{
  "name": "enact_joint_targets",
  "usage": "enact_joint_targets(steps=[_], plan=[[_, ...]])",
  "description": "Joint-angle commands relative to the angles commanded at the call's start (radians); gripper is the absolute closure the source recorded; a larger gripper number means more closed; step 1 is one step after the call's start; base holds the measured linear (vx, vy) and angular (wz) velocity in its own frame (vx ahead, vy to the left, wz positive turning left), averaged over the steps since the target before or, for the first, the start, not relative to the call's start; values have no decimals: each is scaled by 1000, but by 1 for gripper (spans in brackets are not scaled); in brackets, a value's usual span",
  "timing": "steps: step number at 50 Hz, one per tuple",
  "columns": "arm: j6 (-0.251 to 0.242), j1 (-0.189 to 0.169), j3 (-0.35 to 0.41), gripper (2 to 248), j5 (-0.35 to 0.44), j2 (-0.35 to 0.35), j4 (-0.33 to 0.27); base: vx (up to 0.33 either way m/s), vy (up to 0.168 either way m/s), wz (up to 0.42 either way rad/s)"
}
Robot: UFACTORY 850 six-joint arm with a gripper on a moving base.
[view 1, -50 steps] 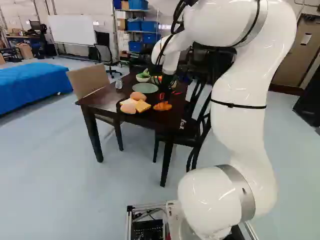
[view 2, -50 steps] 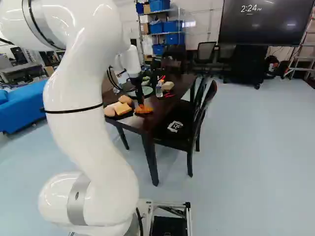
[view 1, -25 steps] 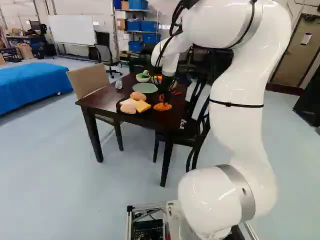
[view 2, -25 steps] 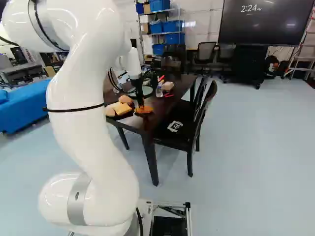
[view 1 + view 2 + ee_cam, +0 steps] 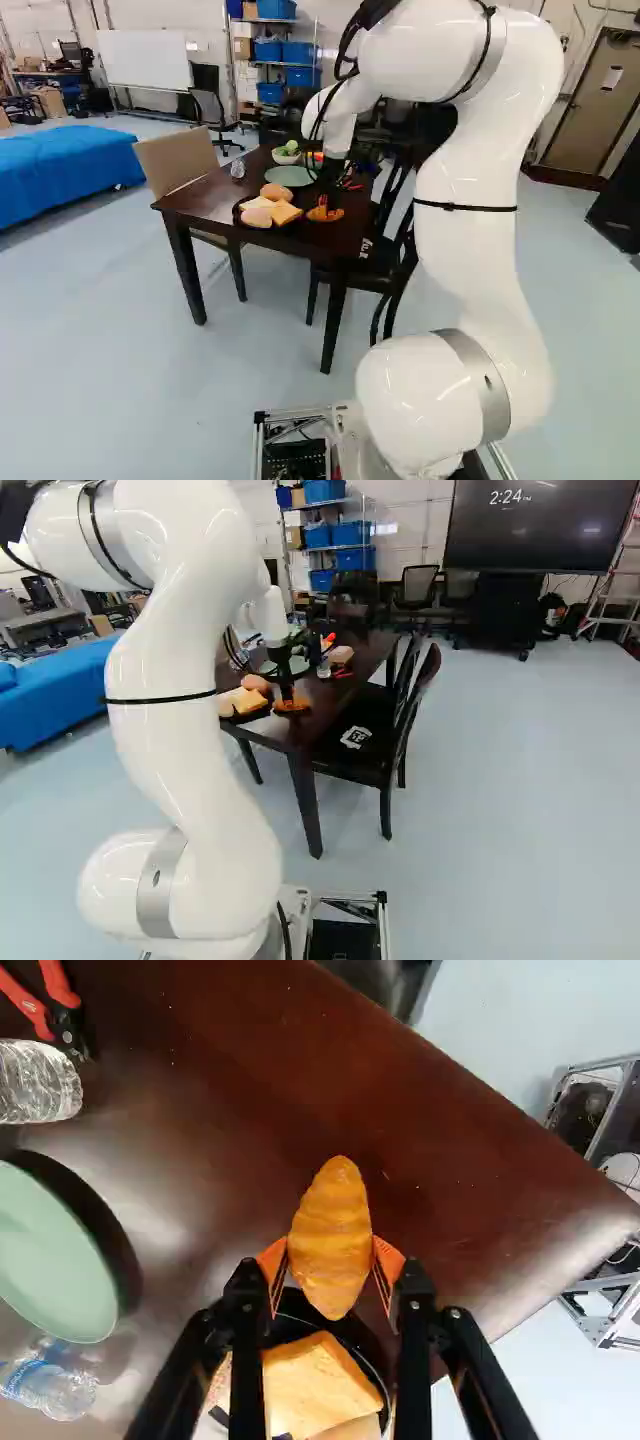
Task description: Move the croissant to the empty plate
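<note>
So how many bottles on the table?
2. One bottle is between the green plate and the red-handled tool; a second bottle is on the plate's opposite side. The arm may hide others.

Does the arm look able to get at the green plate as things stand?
Likely yes: the jaws grip the croissant, and only tabletop shows between it and the green plate. The clear bottles flank the plate, off that line.
</note>
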Motion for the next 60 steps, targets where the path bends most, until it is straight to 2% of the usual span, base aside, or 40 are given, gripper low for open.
enact_joint_targets(steps=[2,3,7,8,12,13,19,41,60], plan=[[0,0,0,114,0,0,0,0,0,0],[0,0,0,127,0,0,0,0,0,0],[0,0,0,127,0,0,0,0,0,0],[0,0,0,138,0,0,0,0,0,0],[0,0,0,138,0,0,0,0,0,0],[0,0,0,148,0,0,0,0,0,0],[0,0,0,152,0,0,0,0,0,0],[0,0,0,150,0,2,0,0,0,0],[0,0,13,150,0,51,0,0,0,0]])
